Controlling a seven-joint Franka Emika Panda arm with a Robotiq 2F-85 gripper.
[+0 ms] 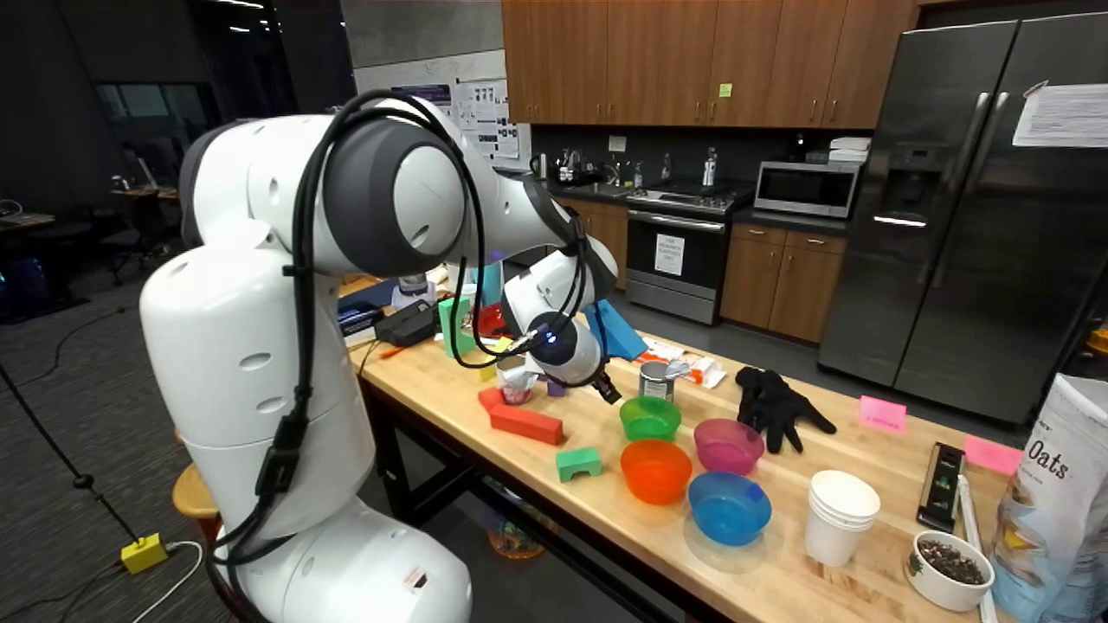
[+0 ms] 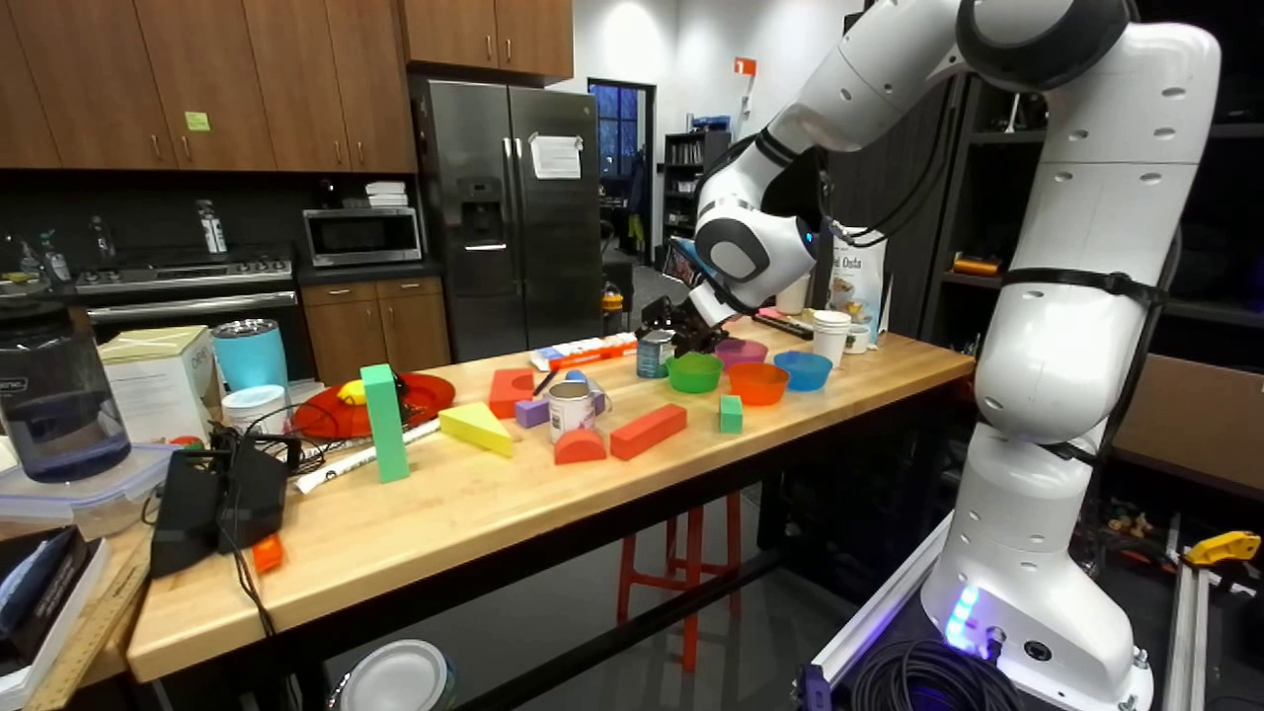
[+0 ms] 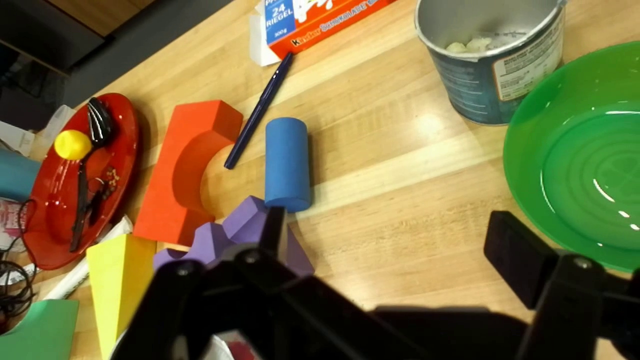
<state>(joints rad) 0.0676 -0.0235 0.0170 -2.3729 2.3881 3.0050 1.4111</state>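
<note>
Kitchen behind: wood cabinets (image 1: pixel 662 61), fridge (image 1: pixel 969 260). Fingers (image 3: pixel 522 262) hang over the counter (image 2: pixel 484 494), well apart, gripping nothing. Nearest: green bowl (image 3: pixel 585 170) beside one finger, purple block (image 3: pixel 209 244) and blue cylinder (image 3: pixel 287 162) by the other; touching or not, can't tell. All three sit inboard, between robot-side and kitchen-side edges.

My call: any descent here should be slow and square to the counter. Stay off the bowl rim; light plastic probably skids. Recentre before closing.

Count: 4 bowls, the green one plus magenta bowl (image 1: pixel 729 446), orange bowl (image 1: pixel 656 472), blue bowl (image 1: pixel 730 509); last two nearer the robot-side edge. 2 tins: blue-grey tin (image 3: pixel 467 87), pale tin (image 2: pixel 571 407). 2 green blocks: tall green block (image 2: pixel 385 425), small green block (image 1: pixel 578 464). 1 pen (image 3: pixel 260 110). 1 red plate (image 3: pixel 52 207), near the kitchen-side edge.
</note>
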